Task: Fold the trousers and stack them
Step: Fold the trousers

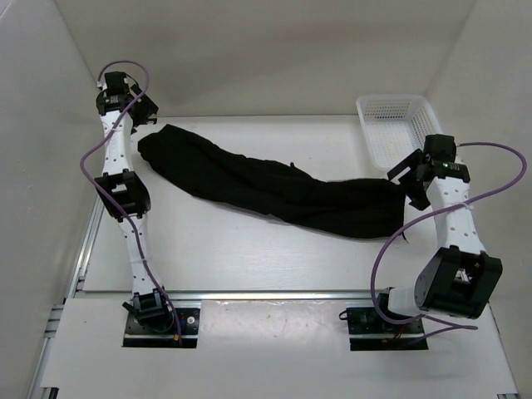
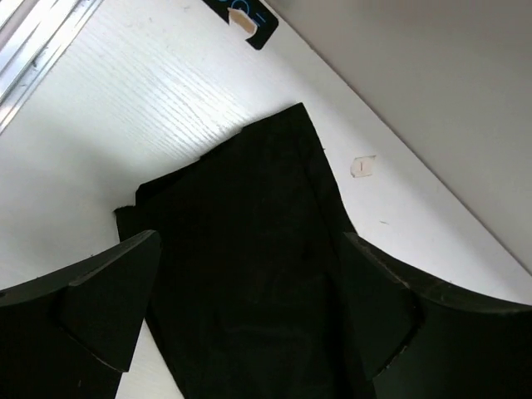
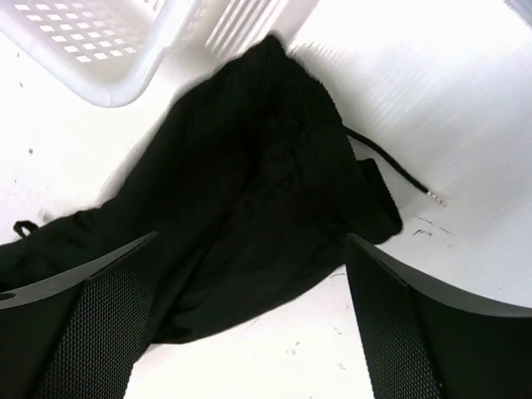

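The trousers (image 1: 274,193) are lying stretched out diagonally. The left gripper (image 2: 249,303) and right gripper (image 3: 249,312) are each holding their fingers spread wide, with one end of the fabric showing between them.

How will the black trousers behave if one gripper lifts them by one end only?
Probably floppy: the trousers lie in soft wrinkles, bunched at one end, so the unheld part would likely sag and drag. Probably light for their size: the fabric looks thin and lies flat at the other end. The loose drawstring may dangle and snag.
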Controlling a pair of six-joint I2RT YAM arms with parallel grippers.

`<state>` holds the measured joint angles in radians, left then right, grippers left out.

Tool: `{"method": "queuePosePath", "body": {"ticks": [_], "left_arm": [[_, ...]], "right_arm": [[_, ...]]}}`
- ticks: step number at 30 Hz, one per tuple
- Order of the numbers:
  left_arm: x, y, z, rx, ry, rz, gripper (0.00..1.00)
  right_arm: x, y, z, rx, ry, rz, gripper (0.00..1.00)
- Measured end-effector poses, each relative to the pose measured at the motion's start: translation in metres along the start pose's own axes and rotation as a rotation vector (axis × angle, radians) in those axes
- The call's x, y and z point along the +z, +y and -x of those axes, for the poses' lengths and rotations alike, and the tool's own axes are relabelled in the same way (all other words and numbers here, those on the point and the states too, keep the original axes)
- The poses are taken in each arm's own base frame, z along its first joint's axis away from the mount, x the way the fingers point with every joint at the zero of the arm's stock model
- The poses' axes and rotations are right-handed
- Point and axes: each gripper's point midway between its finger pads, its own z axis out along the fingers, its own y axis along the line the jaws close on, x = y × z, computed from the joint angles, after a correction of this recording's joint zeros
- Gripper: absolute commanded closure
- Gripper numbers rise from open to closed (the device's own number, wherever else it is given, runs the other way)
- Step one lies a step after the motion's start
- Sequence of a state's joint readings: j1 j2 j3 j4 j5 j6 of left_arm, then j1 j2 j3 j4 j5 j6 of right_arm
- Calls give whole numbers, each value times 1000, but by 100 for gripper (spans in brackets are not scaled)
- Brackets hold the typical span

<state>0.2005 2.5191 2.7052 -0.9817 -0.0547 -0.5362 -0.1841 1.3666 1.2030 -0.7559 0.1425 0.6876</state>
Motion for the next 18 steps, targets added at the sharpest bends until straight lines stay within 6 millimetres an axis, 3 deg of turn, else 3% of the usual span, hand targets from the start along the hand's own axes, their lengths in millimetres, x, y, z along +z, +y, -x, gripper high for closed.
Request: {"method": "queuePosePath", "body": {"ticks": [3,6,7,8,10,12,15,17,18], "left_arm": [[3,-4,1,0,-8,-19,0],[-11,-5,8,15,-26,-26,3],[-17,-5,10,22,-29,-26,14],[-25,-6,12,31,-37,-29,43],[-42,-4,14,48,-41,-30,78],[-58,1,10,77,-34,-21,86],[-68,12,-1,107,-8,0,51],[-63,21,-15,110,36,19,22],[-57,27,-25,114,69,32,16]], "right_arm": [[-3,-2,5,-6,-29,-9,7],[-12,-3,9,-11,-58,-2,9],[-15,-4,9,-12,-65,3,11],[-18,-4,7,-14,-69,13,12],[-22,-8,-3,-18,-54,30,14],[-22,-15,-21,-16,-19,44,15],[-15,-36,-65,-4,83,41,15],[-13,-49,-91,8,151,25,15],[-13,-55,-102,14,179,19,15]]}}
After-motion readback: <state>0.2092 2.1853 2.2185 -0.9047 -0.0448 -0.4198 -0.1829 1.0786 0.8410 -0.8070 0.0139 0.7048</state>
